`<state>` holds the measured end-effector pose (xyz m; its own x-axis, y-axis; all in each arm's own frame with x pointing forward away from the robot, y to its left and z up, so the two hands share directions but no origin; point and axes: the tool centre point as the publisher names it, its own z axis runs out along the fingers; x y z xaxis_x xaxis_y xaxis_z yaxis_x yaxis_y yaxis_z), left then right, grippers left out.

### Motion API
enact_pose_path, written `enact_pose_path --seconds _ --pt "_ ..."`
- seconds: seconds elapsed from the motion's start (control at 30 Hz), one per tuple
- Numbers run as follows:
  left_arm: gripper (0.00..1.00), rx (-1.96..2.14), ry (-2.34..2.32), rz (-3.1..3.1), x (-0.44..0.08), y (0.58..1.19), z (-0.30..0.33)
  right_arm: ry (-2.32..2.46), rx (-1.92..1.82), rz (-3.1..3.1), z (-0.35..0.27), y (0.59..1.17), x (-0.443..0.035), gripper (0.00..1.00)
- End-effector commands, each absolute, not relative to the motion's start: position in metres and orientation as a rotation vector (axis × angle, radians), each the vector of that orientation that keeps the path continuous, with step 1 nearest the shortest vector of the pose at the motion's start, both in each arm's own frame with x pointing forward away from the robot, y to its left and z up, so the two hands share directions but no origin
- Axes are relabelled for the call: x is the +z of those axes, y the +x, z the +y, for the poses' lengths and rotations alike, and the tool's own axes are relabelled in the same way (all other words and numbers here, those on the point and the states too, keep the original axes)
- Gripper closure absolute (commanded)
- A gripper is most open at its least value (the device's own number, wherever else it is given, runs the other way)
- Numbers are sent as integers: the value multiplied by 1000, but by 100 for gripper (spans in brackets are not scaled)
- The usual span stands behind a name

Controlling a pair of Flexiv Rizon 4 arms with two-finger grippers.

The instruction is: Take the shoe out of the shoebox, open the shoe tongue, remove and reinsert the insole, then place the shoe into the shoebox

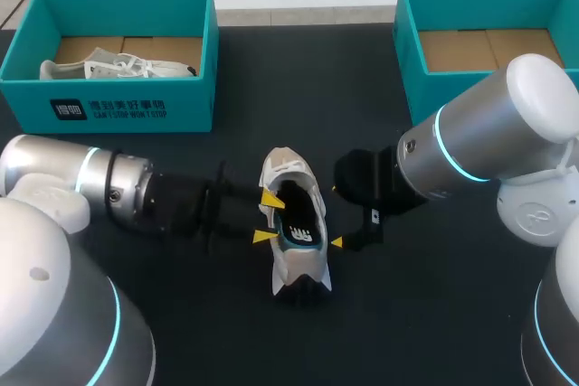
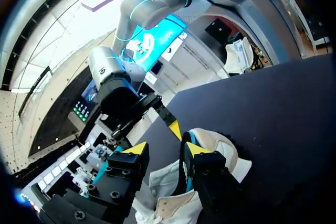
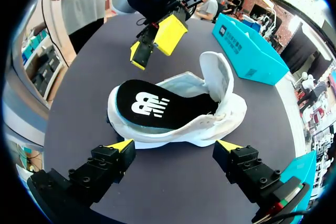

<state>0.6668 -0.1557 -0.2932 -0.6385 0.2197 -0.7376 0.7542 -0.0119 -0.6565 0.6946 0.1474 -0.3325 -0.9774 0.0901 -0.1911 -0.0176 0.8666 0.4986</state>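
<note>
Here's the shoe (image 1: 291, 261), standing on its sole mid-table, well apart from every edge, with bare dark table (image 1: 434, 314) open all round it. Its long axis runs straight away from us, toe to the far side and heel nearest us. It has a white upper, the tongue (image 1: 282, 167) is lifted up at the toe end, and the black insole (image 1: 298, 230) with its white logo lies flat inside. Our left gripper (image 1: 268, 218) is at the shoe's left wall, fingers spread and gripping nothing. We can't tell whether a tip touches the collar. Our right gripper (image 1: 336, 215) is just beside the right wall, spread wide, clear of the shoe and holding nothing. Far left stands the left shoebox (image 1: 136, 110) with a second shoe (image 1: 118, 68) in it. Far right is the right shoebox (image 1: 407, 61).
</note>
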Motion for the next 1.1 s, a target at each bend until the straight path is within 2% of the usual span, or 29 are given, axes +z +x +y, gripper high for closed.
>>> enact_pose_path --seconds 0.03,0.37,0.47,0.63,0.7,0.77,0.83,0.9,0.97,1.0,1.03,1.1 --pt "57 -1685 1017 1853 -286 666 -147 57 759 2829 148 693 -334 0" --pt "53 -1684 1174 1969 -261 662 -144 57 759 2829 148 693 -334 0" --pt "49 -1646 1233 2019 -255 664 -141 57 759 2829 148 693 -334 0" --pt "50 -1643 1304 2047 -250 668 -138 57 759 2829 148 693 -334 0" --pt "44 -1587 1362 2098 -251 669 -138 57 759 2829 148 693 -334 0" --pt "32 -1599 1379 2111 -248 673 -135 57 759 2829 148 693 -334 0" --pt "31 -1592 1412 2132 -245 677 -133 57 759 2829 148 693 -334 0" --pt "26 -1615 1467 2179 -242 679 -133 57 759 2829 148 693 -334 0" --pt "28 -1590 1525 2251 -239 681 -134 57 759 2829 148 693 -334 0" --pt "22 -1571 1551 2286 -238 682 -134 57 759 2829 148 693 -334 0" --pt "4 -1571 1551 2286 -238 682 -134 57 759 2829 148 693 -334 0" --pt "0 -1571 1551 2286 -238 682 -134 57 759 2829 148 693 -334 0"
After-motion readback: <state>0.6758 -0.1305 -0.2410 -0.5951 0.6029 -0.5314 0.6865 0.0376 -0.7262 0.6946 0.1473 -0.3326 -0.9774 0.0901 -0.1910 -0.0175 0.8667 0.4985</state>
